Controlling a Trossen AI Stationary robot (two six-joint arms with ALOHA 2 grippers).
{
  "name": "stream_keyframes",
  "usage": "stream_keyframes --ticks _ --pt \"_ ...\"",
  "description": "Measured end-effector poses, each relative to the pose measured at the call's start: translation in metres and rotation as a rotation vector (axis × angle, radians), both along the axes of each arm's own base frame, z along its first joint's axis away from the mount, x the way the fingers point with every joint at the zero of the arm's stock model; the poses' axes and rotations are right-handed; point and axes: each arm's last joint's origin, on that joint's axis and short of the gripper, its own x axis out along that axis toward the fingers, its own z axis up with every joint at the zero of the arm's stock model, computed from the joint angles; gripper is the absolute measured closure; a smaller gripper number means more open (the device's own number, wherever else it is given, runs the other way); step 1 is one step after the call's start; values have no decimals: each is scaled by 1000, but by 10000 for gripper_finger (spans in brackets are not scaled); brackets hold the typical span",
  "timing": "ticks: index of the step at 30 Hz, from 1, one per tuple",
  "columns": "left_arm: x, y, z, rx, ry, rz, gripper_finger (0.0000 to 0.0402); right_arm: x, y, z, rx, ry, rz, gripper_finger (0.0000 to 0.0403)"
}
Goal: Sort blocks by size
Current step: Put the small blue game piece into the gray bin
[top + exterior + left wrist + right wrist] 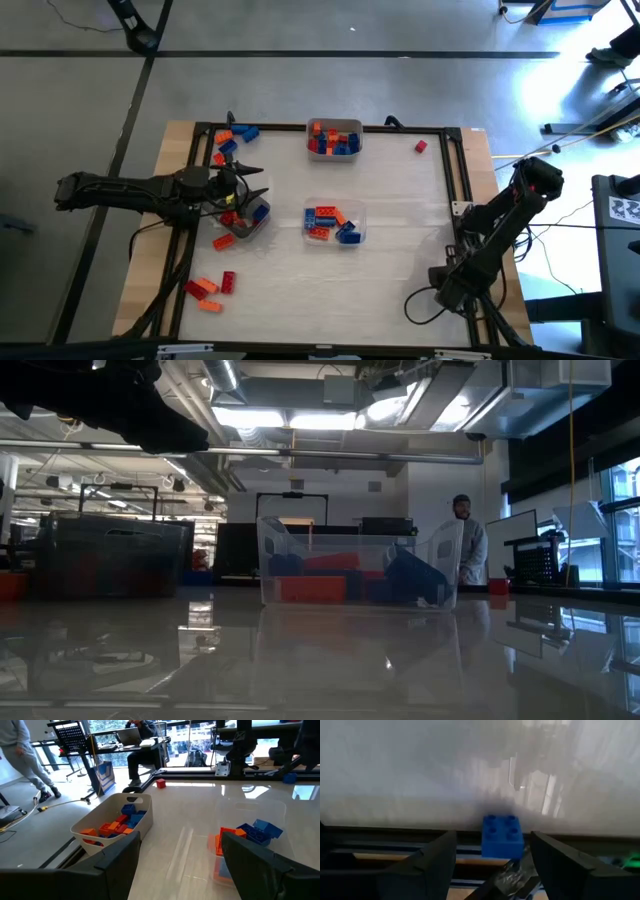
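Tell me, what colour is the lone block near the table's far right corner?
Red: the lone block shows best in the high view.

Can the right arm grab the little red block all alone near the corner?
Probably yes. The lone red block sits on bare table on the right gripper's side, nothing around it, and that gripper's fingers are open.

The left gripper [177, 857] stands with its fingers [117, 852] wide apart over the pale table [190, 815]; a white bin [112, 822] holds orange and blue blocks [117, 822]; a clear tray [250, 827] holds more (blue atop orange); a lone red block [160, 783] sits far off.
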Motion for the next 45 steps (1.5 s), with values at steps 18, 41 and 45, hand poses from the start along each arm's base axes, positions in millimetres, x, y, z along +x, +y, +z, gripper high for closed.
stream_keyframes --ticks 18,41,45 --pt "0 0 0 3 1 -1 137 -21 -8 -31 -67 25 -70 170" --pt "1 0 3 -23 -40 4 137 33 -19 1 -6 -247 -194 268" --pt "1 0 3 -17 -37 3 137 62 -37 18 -49 -399 -257 268"
